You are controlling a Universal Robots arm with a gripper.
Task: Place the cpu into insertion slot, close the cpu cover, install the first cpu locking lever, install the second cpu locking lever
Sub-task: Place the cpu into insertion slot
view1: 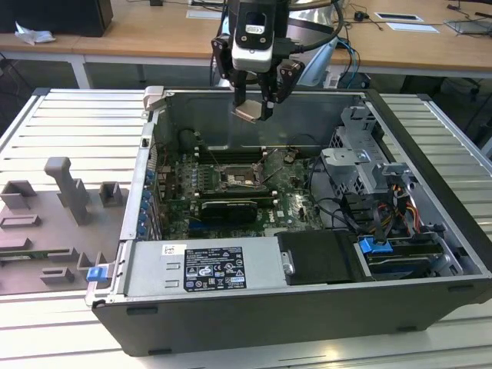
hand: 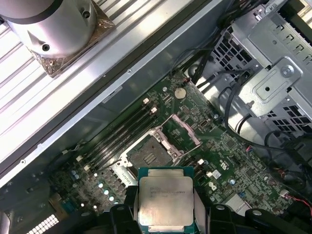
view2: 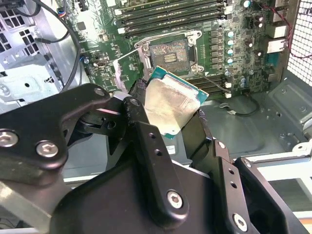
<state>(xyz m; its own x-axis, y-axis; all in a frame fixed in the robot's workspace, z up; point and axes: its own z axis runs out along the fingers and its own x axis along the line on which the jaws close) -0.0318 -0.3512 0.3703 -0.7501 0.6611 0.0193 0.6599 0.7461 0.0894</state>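
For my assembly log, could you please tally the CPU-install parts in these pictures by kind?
cpu: 1
insertion slot: 1
cpu cover: 1
cpu locking lever: 2
Total: 5

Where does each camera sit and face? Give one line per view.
Exterior view: off the arm, looking down into the open case; gripper holds the cpu.
First wrist view: on the arm, over the gripper-held cpu toward the insertion slot.
Second wrist view: on the arm behind the gripper, facing the slot.
Shared: all show cpu and slot.
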